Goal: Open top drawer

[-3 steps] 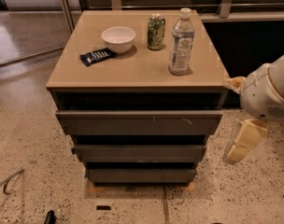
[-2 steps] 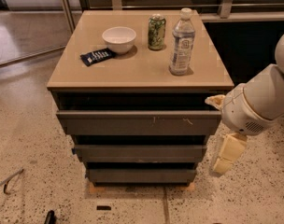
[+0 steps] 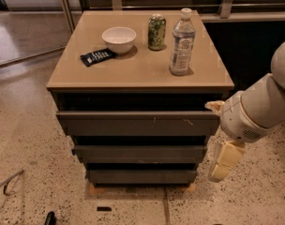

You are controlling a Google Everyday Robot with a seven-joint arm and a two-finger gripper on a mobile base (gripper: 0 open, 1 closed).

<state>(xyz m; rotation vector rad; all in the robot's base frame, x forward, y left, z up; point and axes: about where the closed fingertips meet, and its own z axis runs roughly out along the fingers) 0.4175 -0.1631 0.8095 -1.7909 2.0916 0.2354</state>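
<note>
The top drawer is the widest dark grey-brown front of the cabinet, just under the tan top, with pale scratches right of centre. A dark gap runs above it. Two narrower grey drawer fronts sit below. My gripper hangs on the white arm beside the cabinet's right side, level with the right end of the top drawer and close to it. I cannot tell whether it touches the front.
On the tan cabinet top stand a white bowl, a green can, a clear water bottle and a dark snack packet. Speckled floor surrounds the cabinet. A dark counter base stands behind at the right.
My arm and gripper have moved left and slightly down, from clear of the cabinet's right side to right beside the top drawer's right end. The drawers have not moved.
</note>
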